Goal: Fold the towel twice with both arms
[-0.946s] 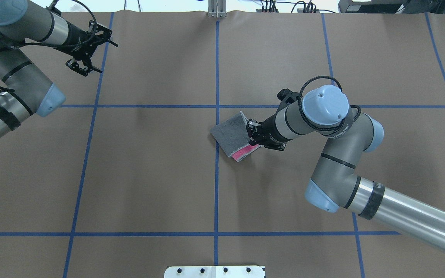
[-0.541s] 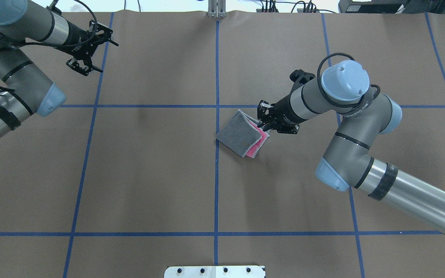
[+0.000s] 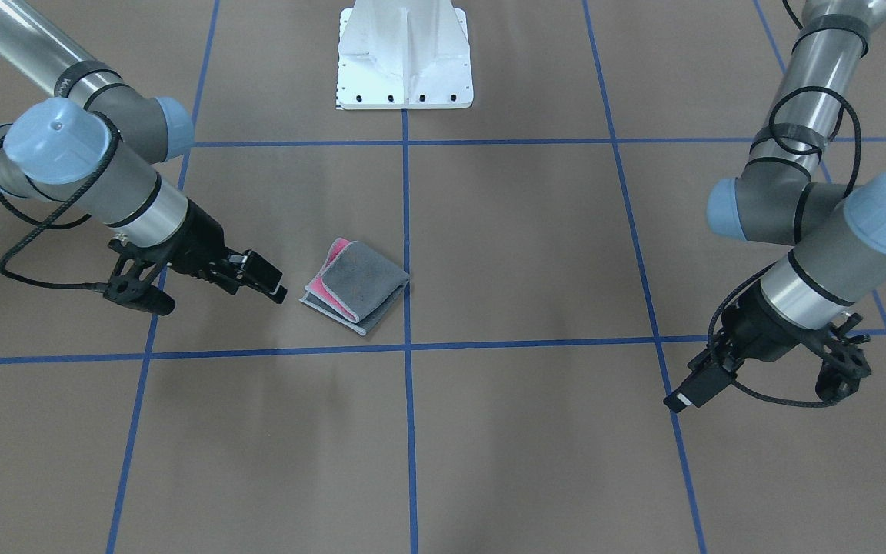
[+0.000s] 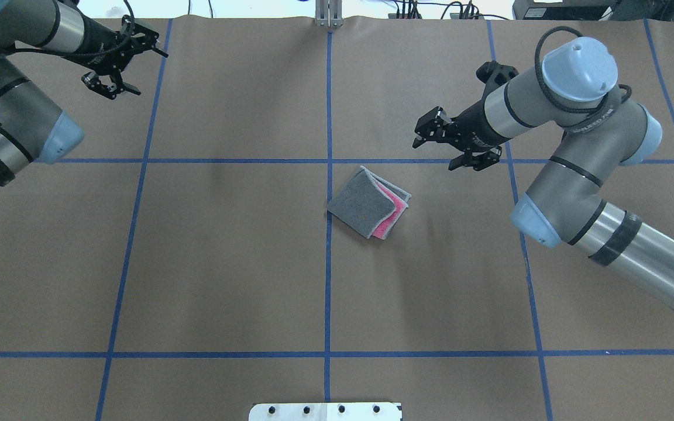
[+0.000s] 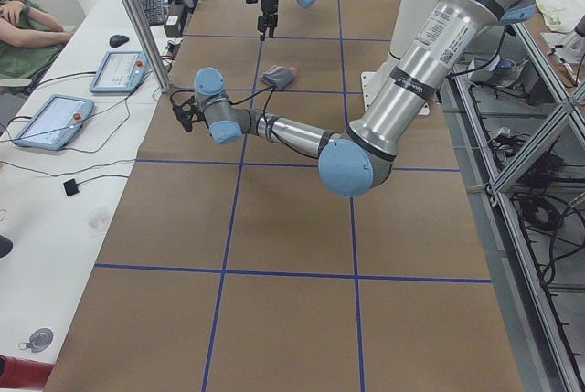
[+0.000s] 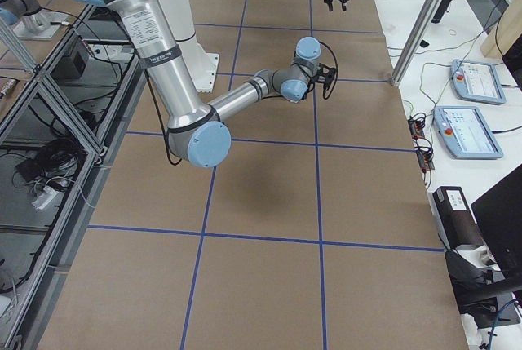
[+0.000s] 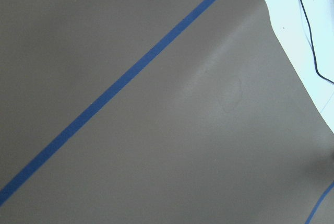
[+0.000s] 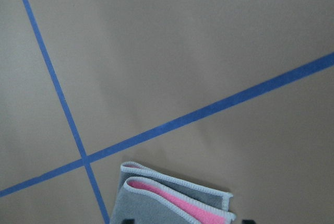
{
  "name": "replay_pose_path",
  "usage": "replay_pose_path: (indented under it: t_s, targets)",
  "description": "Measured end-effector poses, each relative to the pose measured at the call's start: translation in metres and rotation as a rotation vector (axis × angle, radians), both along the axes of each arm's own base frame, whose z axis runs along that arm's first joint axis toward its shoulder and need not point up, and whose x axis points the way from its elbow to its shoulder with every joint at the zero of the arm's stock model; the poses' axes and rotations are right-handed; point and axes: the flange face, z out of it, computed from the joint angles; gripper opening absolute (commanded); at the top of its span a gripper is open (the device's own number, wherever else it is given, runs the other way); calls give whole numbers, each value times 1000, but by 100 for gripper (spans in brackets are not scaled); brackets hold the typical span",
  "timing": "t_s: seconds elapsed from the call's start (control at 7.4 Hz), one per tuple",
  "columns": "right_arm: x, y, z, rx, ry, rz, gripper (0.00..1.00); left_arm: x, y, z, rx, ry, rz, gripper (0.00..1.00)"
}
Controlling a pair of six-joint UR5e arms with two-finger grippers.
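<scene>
The towel (image 4: 368, 202) lies folded on the brown table beside the centre blue line, dark grey face up, with pink layers showing at its right edge; it also shows as the towel (image 3: 357, 287) and the towel (image 8: 172, 198). Neither gripper touches it. My right gripper (image 4: 422, 133) hovers open and empty beyond it and to its right, a short gap away, seen too as the right gripper (image 3: 274, 282). My left gripper (image 4: 158, 47) is far off at the table's far left corner, open and empty, also seen as the left gripper (image 3: 679, 396).
Blue tape lines (image 4: 329, 117) grid the brown paper cover. The white pedestal base (image 3: 404, 54) stands at the robot's side of the table. A person sits at a side bench with tablets (image 5: 114, 70) beyond the table's far edge.
My right gripper let go of the towel's edge and drew back up and to the right. The towel settled flat, folded. The left arm shifted slightly further away.
</scene>
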Motion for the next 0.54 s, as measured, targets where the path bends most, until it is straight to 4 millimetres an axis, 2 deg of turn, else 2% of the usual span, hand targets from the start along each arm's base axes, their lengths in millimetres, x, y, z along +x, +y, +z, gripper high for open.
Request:
replay_pose_path:
  t_s: [0.14,0.27,0.54]
  targets:
    - [39,-14,29,34,32,-3,100,-36,-2,16,102,-45,30,99]
    - [81,-25,63,54,69,1,100,-68,0,40,212,-110,65,99]
    - [172,-46,139,81,168,19,100,-123,-1,86,377,-288,178,99]
